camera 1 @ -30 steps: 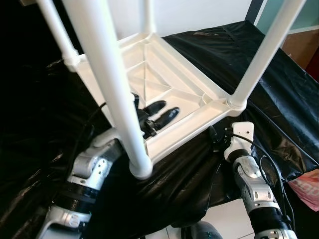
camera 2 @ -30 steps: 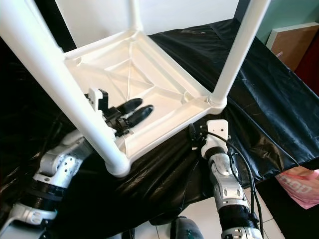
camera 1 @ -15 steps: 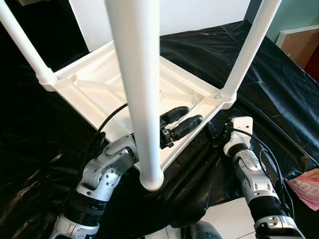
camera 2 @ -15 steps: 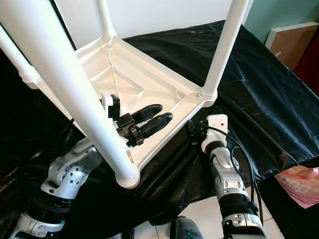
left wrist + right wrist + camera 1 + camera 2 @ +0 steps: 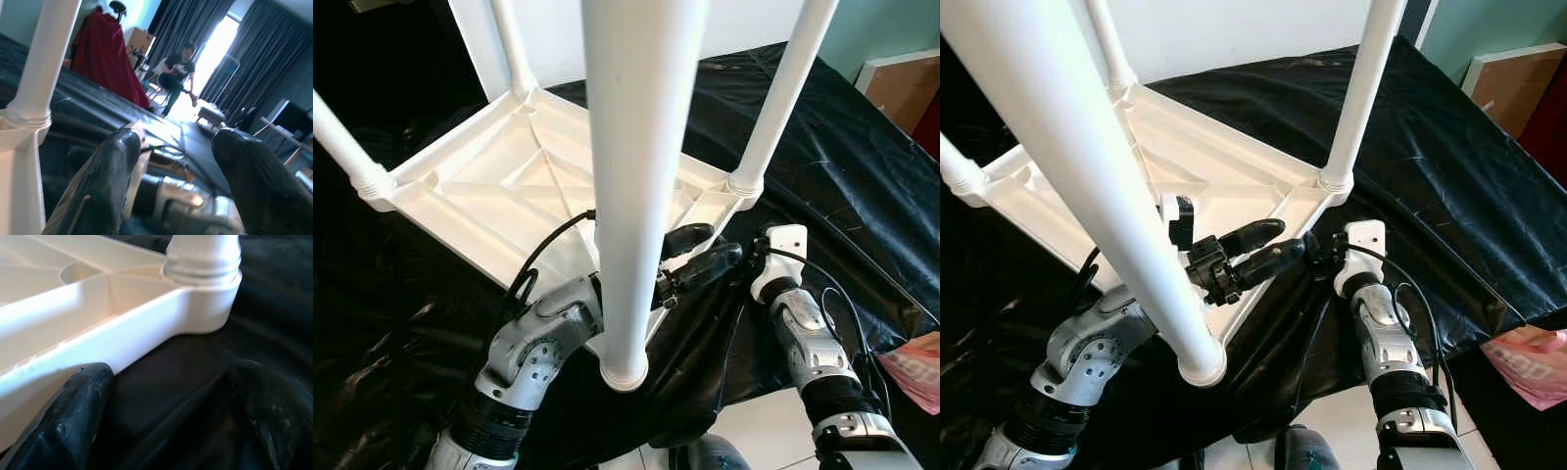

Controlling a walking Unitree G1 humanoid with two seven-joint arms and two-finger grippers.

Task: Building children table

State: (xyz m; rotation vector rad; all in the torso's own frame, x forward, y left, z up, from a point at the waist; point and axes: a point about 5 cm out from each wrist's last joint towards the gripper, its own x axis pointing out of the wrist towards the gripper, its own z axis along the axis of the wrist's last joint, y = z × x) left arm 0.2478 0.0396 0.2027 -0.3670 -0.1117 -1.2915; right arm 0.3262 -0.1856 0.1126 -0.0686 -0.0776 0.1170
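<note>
A white plastic children's table [image 5: 489, 186] lies upside down on a black sheet [image 5: 842, 157], its legs pointing up. The nearest leg [image 5: 636, 176] rises close in front of me. My left gripper [image 5: 717, 245] reaches past the table's near-right rim, open with nothing between its fingers [image 5: 112, 161], and its tips are close to my right wrist [image 5: 781, 245]. My right gripper [image 5: 176, 382] is open low on the sheet. One finger [image 5: 83, 401] touches the table's rim just short of the corner leg socket [image 5: 203, 264].
A pink bag [image 5: 915, 367] lies on the floor at the right, and a brown board [image 5: 906, 88] leans at the far right. White tiles [image 5: 754, 421] show below the sheet's edge. In the left wrist view, a person [image 5: 178, 63] sits far back near dark curtains, beside a red cloth [image 5: 105, 54].
The table has turned on the sheet, its right corner drawing back and left. My left gripper has swept right across the underside and out past the rim. The right arm has barely moved.
</note>
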